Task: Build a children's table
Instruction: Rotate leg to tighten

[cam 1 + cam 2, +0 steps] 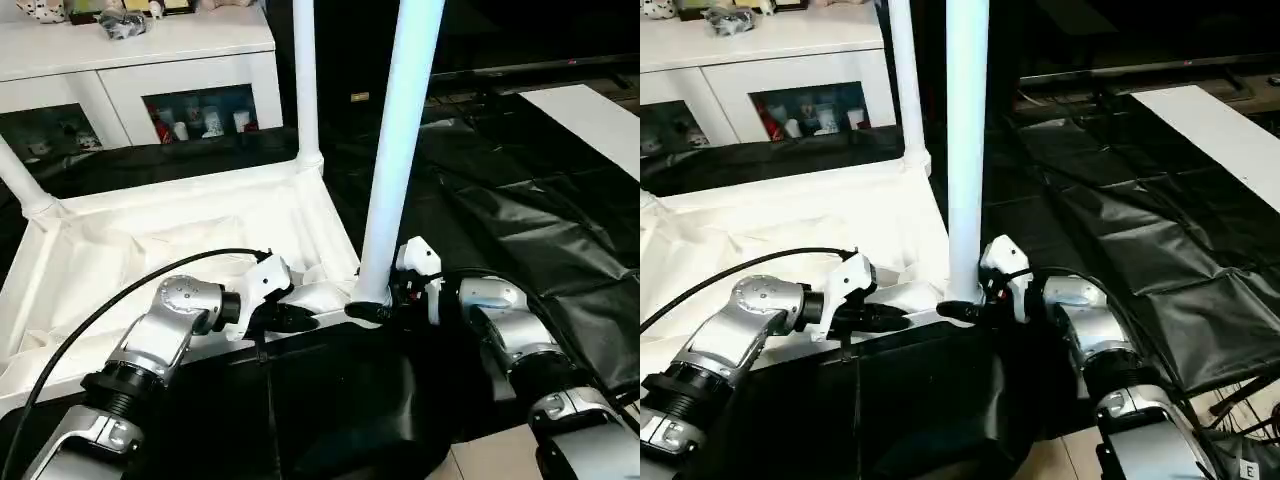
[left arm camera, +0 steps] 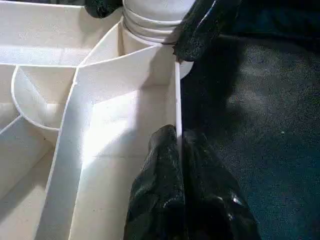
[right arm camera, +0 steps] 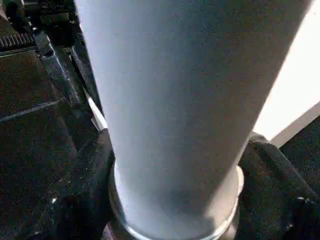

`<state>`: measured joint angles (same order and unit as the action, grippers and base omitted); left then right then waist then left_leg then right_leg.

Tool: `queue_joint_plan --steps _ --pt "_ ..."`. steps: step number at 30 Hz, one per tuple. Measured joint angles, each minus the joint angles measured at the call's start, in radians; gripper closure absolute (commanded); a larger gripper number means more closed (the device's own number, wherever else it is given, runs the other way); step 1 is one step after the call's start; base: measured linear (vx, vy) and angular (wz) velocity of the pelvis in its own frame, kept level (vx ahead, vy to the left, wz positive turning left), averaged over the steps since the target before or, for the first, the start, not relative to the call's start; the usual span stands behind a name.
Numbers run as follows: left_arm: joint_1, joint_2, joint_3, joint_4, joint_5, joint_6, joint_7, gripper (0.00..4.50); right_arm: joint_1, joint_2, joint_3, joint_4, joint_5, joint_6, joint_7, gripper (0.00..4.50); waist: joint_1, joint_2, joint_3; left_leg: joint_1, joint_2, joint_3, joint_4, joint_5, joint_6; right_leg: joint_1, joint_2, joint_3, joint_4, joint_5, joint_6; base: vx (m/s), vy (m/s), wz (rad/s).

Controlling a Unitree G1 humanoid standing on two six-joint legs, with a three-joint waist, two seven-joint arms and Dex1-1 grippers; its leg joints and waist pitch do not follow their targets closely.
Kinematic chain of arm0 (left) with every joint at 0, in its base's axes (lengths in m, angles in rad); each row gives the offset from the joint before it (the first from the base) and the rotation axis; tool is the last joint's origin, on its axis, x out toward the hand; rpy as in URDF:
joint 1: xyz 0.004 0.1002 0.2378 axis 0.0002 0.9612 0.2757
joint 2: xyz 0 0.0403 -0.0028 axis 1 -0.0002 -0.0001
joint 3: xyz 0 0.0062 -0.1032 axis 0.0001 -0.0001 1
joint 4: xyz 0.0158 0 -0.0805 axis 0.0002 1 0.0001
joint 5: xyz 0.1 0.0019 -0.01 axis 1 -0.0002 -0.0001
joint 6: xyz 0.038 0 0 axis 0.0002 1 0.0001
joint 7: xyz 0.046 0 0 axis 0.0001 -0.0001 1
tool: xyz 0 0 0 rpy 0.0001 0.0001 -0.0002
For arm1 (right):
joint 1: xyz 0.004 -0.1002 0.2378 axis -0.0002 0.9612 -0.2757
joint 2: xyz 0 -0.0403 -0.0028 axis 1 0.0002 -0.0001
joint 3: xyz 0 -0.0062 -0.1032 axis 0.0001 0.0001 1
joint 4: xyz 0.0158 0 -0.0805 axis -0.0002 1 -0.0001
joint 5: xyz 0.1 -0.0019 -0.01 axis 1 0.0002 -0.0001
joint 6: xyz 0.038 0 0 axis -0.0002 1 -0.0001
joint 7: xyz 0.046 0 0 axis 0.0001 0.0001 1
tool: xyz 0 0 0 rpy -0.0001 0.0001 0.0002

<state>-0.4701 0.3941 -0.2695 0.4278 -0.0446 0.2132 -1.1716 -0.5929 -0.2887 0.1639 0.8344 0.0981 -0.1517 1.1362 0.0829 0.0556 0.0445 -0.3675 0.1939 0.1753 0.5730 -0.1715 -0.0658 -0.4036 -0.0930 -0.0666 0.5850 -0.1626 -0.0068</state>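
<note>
Tabletop (image 1: 200,235) lies upside down on black sheeting (image 1: 520,230), three legs standing in corner sockets. My left hand (image 2: 178,150) is pinched together on its thin near rim. My right hand (image 1: 965,310) straddles the nearest leg (image 1: 400,150) at its base, fingers either side. Plastic looks light, stiff, slick; low grip near socket seems steadiest.

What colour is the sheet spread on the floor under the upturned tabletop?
Black: the glossy, creased plastic floor sheet shows best in the right eye view, stretching beside the white plastic ribbed tabletop.
</note>
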Motion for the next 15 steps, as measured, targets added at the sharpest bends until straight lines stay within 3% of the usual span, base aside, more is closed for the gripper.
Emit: queue_joint_plan --steps 5,12,15 --pt "0.0 0.002 -0.001 0.002 0.001 -0.004 0.0 4.5 -0.004 0.003 0.0 0.011 -0.01 -0.015 0.006 1.7 -0.002 0.0 0.0 0.0 0.0 0.0 0.001 0.0 0.0 0.0 0.0 0.0 0.001 0.0 0.0 0.0 0.0 0.0" --pt "0.0 0.003 -0.001 0.008 0.001 -0.014 0.003 4.5 -0.01 0.008 -0.002 0.025 -0.009 -0.022 0.004 1.75 -0.003 -0.001 0.0 0.0 0.0 0.0 0.002 0.0 0.0 0.0 0.0 0.0 0.003 0.0 0.0 0.0 0.0 0.0" --pt "0.0 -0.002 0.002 0.008 0.001 -0.007 0.021 4.5 -0.007 0.033 -0.017 0.034 -0.009 -0.017 -0.044 1.76 -0.008 -0.007 0.001 0.0 0.0 0.0 0.003 0.0 0.0 0.0 0.0 0.001 0.008 -0.001 0.0 0.0 0.0 0.0"
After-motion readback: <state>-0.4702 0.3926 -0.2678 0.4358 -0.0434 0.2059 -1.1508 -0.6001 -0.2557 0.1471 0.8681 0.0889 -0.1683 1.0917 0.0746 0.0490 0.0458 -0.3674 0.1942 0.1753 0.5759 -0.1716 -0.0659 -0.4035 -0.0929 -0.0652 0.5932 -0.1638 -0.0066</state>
